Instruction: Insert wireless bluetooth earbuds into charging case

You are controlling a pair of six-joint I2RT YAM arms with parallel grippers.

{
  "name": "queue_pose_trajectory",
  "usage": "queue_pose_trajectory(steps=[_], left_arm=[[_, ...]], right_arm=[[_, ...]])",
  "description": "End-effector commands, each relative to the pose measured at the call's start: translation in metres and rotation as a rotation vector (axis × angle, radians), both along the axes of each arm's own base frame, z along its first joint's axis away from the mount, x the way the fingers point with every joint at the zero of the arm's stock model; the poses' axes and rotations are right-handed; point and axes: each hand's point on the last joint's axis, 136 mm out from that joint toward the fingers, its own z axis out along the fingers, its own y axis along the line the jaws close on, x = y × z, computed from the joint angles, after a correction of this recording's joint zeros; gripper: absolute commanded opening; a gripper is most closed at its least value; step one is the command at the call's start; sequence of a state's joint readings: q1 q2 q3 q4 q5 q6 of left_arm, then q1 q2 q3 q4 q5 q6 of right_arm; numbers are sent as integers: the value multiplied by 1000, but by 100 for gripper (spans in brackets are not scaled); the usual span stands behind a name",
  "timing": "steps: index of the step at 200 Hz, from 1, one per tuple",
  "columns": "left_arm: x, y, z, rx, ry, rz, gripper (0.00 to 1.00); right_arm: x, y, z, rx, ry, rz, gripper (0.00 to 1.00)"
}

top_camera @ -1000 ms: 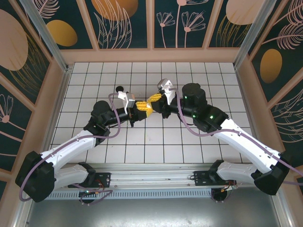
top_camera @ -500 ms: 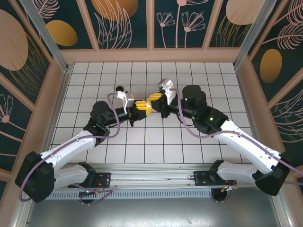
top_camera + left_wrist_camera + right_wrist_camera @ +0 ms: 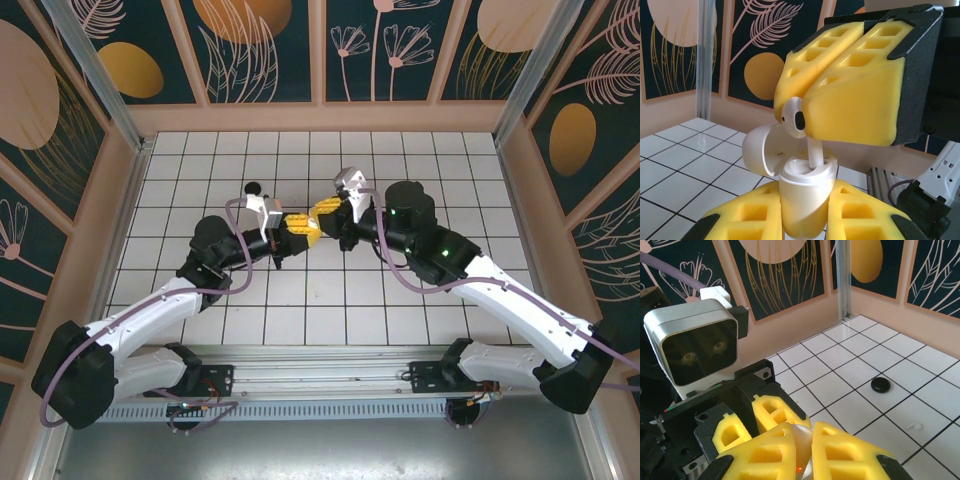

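White earbud [image 3: 792, 116] stem seemingly in case [image 3: 805, 192]; right pincer [image 3: 328, 209] barely shifted since.

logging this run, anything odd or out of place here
Nothing damaged. The right gripper holds a white earbud stem-first at the open case held by the left gripper. One tiny white bit lies loose on the tiles near the black puck, too small to identify.

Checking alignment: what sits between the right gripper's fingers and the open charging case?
A white earbud, pinched by the right gripper, stem reaching down to the charging case mouth; left wrist view shows it.
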State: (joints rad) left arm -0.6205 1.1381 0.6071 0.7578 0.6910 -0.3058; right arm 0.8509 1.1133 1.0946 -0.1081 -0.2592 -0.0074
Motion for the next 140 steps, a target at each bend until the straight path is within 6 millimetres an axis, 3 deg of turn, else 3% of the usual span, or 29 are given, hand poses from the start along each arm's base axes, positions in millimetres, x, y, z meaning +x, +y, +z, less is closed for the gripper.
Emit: queue_pose_trajectory(steps=[1,86,140], left_arm=[[-13,8,46,-114,-146,-10,0],[-12,9,44,-93,-157,7,0],[-14,8,44,-86,-162,-2,0]], right_arm=[[-17,4,-21,-33,74,84,12],[-25,-1,-7,29,160,216,11],[-24,4,-22,-52,216,280,12]])
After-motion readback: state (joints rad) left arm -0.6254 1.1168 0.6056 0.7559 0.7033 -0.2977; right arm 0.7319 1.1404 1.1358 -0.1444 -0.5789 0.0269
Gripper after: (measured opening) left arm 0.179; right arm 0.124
